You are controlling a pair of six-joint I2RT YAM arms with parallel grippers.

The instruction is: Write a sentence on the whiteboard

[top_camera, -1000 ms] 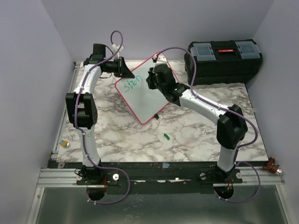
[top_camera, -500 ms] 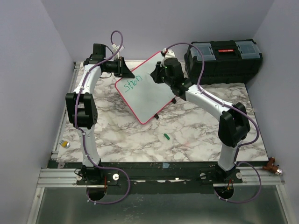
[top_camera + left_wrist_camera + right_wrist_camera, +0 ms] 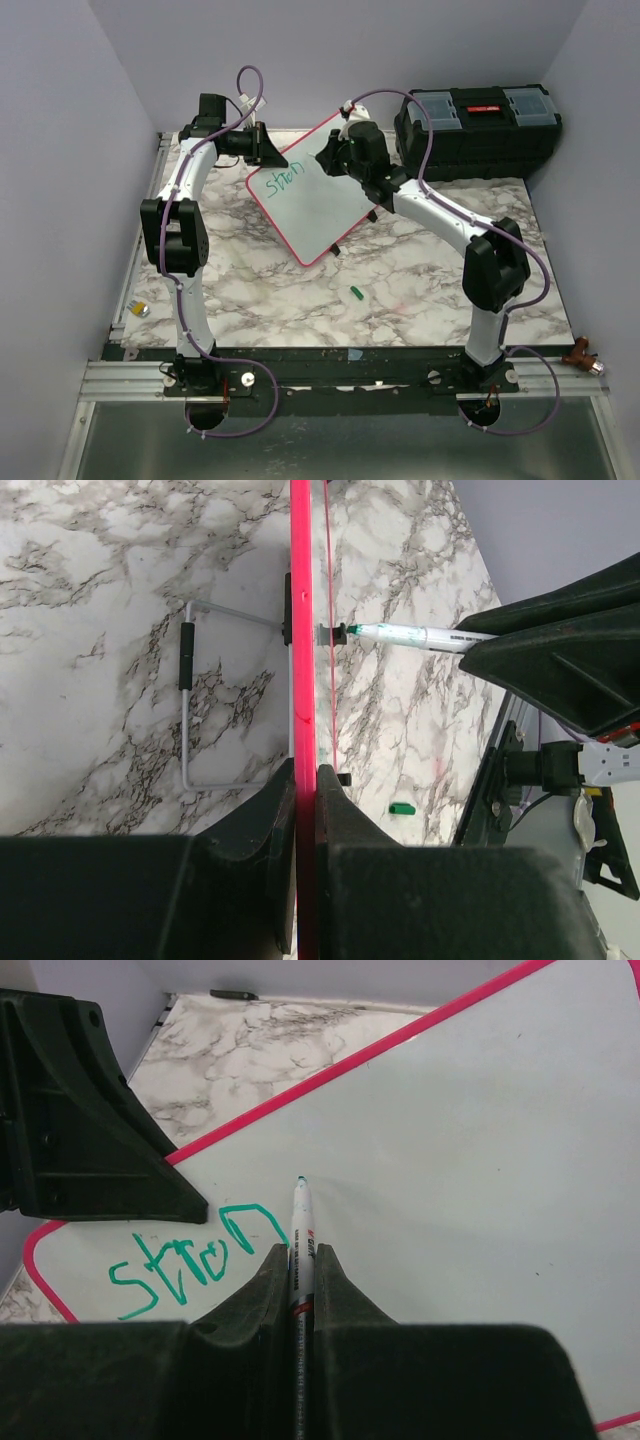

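Note:
The whiteboard (image 3: 310, 205), white with a pink-red frame, stands tilted on the marble table. My left gripper (image 3: 263, 150) is shut on its left frame edge (image 3: 301, 630), which the left wrist view shows edge-on between the jaws (image 3: 305, 780). Green letters of the sentence (image 3: 190, 1255), reading "stron", sit near that corner. My right gripper (image 3: 301, 1255) is shut on a white marker (image 3: 301, 1225) with a green tip. The tip points at the board just right of the last letter. I cannot tell whether it touches.
A black toolbox (image 3: 480, 130) stands at the back right. A small green marker cap (image 3: 355, 292) lies on the marble in front of the board. A wire stand (image 3: 188, 700) props the board from behind. A small round object (image 3: 142, 309) lies off the left edge.
My right gripper with the marker swung from over the board's middle toward its far edge, then back a little left. The writing and my left gripper are unchanged.

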